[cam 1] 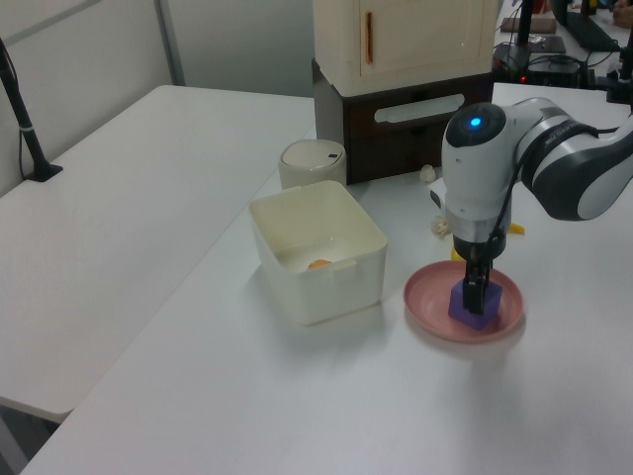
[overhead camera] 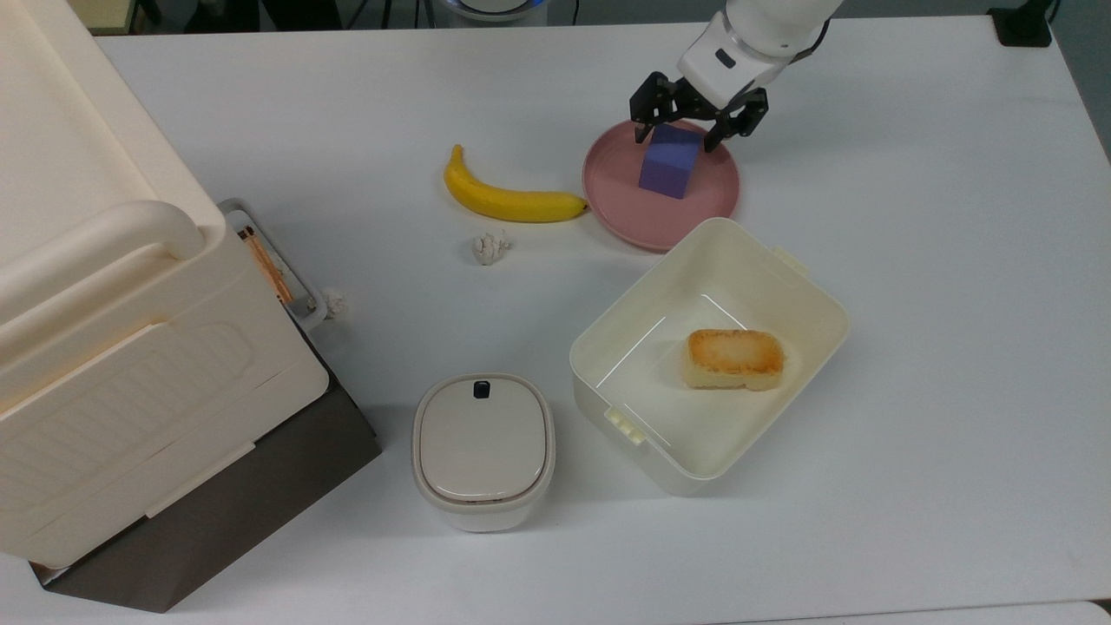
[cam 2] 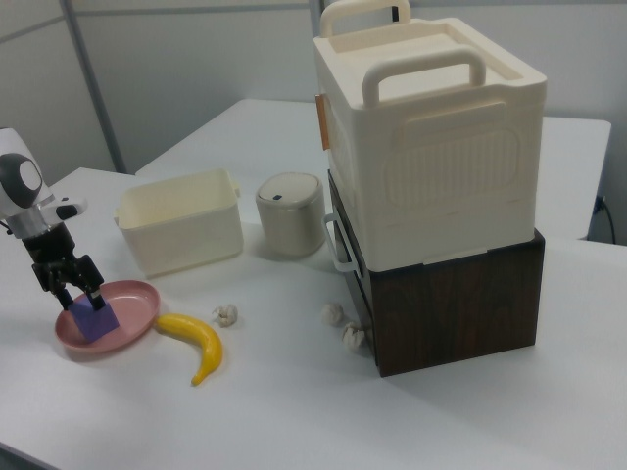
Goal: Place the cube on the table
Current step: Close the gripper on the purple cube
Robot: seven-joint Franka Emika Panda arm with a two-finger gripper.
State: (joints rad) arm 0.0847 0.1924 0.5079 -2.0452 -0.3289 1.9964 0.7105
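One cube [overhead camera: 669, 161] here, a small matte blue-purple block with square faces, a bit taller than it is wide. It sits upright on the pink plate [overhead camera: 625, 195], toward the plate's far side in the top view, so it's not on the table [overhead camera: 937, 260] yet.

The gripper [overhead camera: 690, 134] is right down at the cube with its fingers spread apart, one on each side of the block's upper part. In the right view the fingers [cam 2: 93, 294] straddle the cube's top. Can't tell if they're actually touching it, but they aren't squeezed together.

On the top view's left of the plate, a banana [overhead camera: 508, 195] lies with its tip just about at the plate's rim, and a little crumpled white lump [overhead camera: 490, 247] sits near it. On the near side of the plate is an open cream bin [overhead camera: 816, 286] with a piece of toasted bread [overhead camera: 733, 358] inside. Further to the top view's left there's a small lidded container [overhead camera: 483, 450], then a big cream box [overhead camera: 113, 330] stacked on a dark brown base [overhead camera: 226, 512].
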